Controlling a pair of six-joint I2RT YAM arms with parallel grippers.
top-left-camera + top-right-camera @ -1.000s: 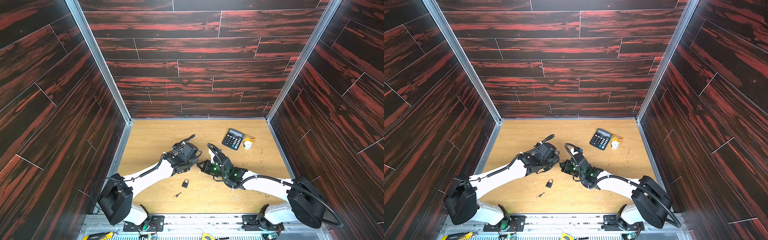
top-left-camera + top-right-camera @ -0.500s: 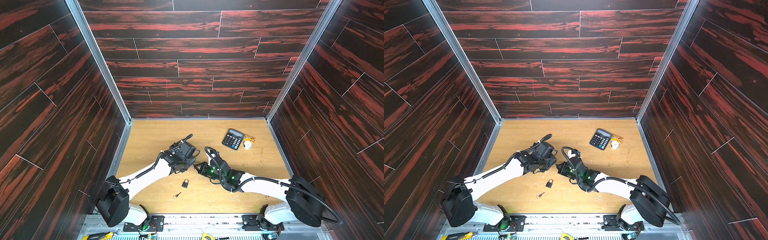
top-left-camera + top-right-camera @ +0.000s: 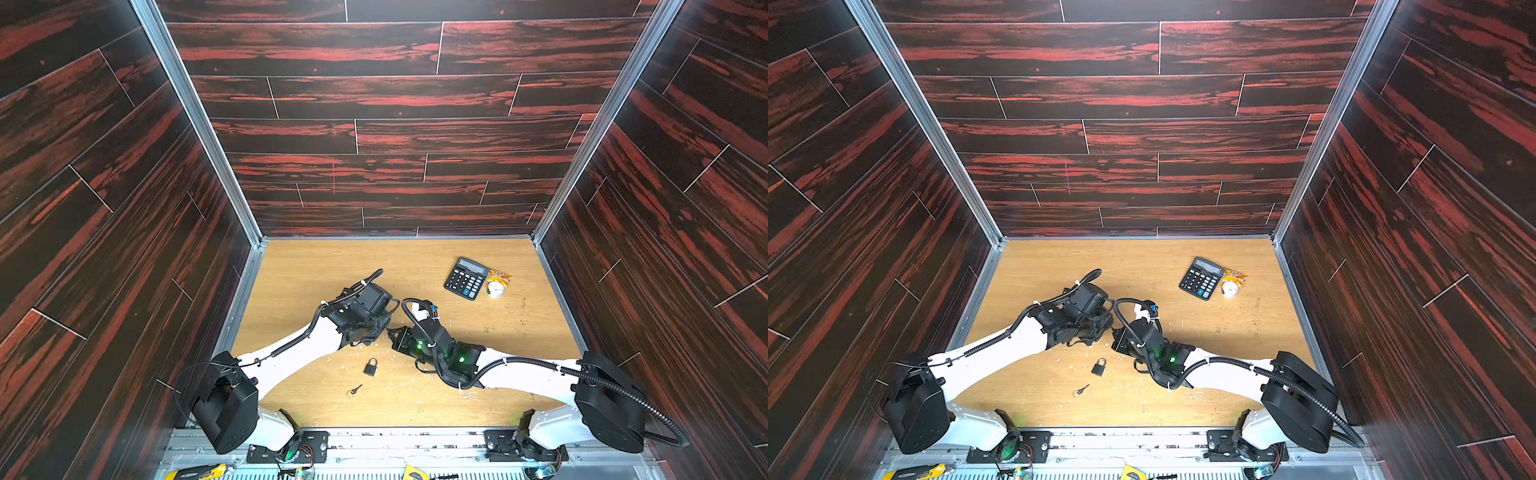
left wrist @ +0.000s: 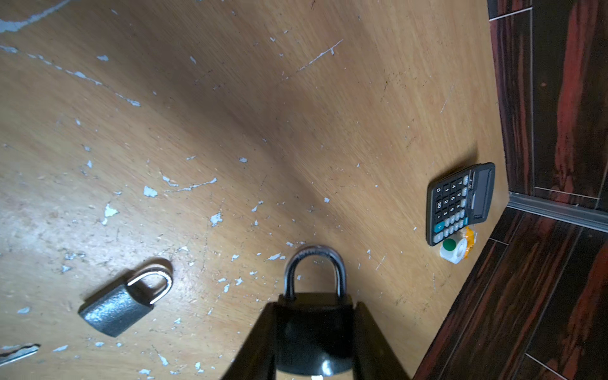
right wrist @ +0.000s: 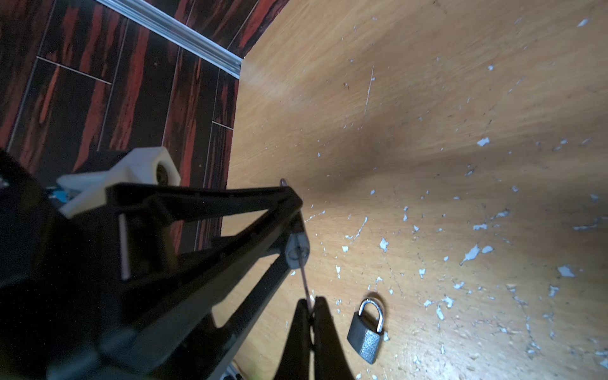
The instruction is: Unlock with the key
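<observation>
Insertion step: left claw [image 4: 315,309] grips the black padlock [image 4: 312,332] above the surface [image 4: 296,131]; right claw [image 5: 311,307] pinches the key [image 5: 304,278], tip at the keyhole [image 5: 297,251] (seemingly seated). Next calls for a gentle twist.

On the wooden table [image 3: 415,399], the small dark key [image 3: 355,390] lies at 7 o'clock from the grey metal padlock [image 3: 370,367]; the black calculator [image 3: 465,277], at 1 o'clock.

**Grippers tip to tip, both loaded**

Your left arm [image 3: 291,357] angles in low, and your left gripper [image 4: 314,306] is clamped on the black padlock [image 4: 312,329]. Your right arm [image 3: 528,372] lies low, and your right gripper [image 5: 311,307] is pinched tight on the key [image 5: 304,279]. In both top views the two gripper tips almost meet.
</observation>
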